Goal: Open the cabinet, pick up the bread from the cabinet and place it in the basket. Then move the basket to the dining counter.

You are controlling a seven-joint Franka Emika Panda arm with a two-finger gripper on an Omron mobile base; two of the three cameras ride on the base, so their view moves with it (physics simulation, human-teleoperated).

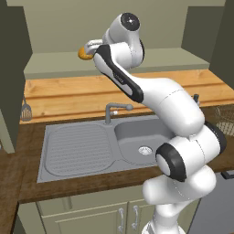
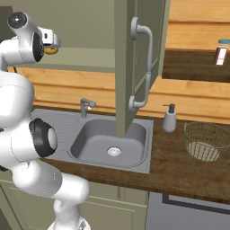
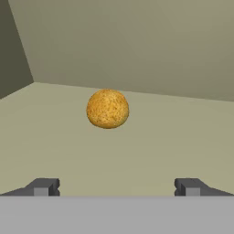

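The cabinet [image 1: 160, 61] stands open, its door [image 2: 128, 67] swung out over the sink. On its pale shelf lies the bread [image 3: 108, 109], a round yellow-orange lump. My gripper [image 3: 116, 187] is open and points straight at it, fingertips [image 3: 43, 186] spread wide and still short of it. From the left base view, the gripper [image 1: 87, 47] reaches into the cabinet and partly covers the bread [image 1: 82, 54]. The wire basket [image 2: 206, 141] sits on the worktop at the right, far from the hand. The dining counter is out of view.
Below the cabinet lie a steel sink [image 2: 112, 139] with a faucet [image 1: 112, 109]. A soap dispenser [image 2: 170, 118] stands between sink and basket. The open door's long handle [image 2: 146, 67] juts out. A spatula [image 1: 26, 111] hangs at the left; a jar [image 2: 221, 51] stands at the far right.
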